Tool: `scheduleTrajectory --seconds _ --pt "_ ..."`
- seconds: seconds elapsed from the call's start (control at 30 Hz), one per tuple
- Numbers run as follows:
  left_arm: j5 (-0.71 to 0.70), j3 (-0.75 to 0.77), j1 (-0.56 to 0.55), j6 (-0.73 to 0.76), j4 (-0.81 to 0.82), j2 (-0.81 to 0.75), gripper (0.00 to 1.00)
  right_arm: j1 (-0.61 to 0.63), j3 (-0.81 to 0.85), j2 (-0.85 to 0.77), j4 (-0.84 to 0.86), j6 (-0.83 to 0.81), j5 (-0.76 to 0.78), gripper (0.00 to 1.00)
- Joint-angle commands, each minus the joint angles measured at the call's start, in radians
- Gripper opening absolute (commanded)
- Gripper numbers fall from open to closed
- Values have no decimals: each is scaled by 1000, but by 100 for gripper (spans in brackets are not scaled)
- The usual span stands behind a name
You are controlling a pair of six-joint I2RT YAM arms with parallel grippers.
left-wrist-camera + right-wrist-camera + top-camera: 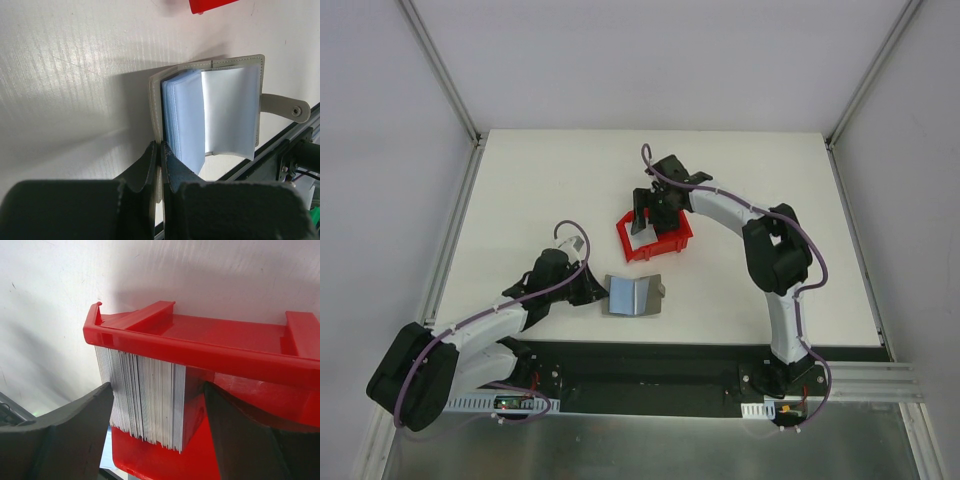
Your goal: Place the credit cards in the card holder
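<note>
Card holder (210,110) open, edge in left hand (160,152)

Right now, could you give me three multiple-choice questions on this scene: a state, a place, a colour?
1. How is the card holder? A snapped shut B torn C open
2. Where are the credit cards? A in the bin B in the card holder C spread on the table
3. Which colour has the bin? A blue B red C green
C: its sleeves show, the left gripper pinching its cover. A: the stack stands on edge in the bin, between the open fingers of the right gripper. B: its walls are red.
</note>
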Motion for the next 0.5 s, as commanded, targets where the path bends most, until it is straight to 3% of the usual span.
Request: scheduleTrajectory --seconds 0.0,0.47 --pt "-9 31 5 25 2 8 0 -2 11 -60 26 -4 -38 72" --pt "-3 33 5 25 11 26 0 -3 6 -92 27 -5 -43 58"
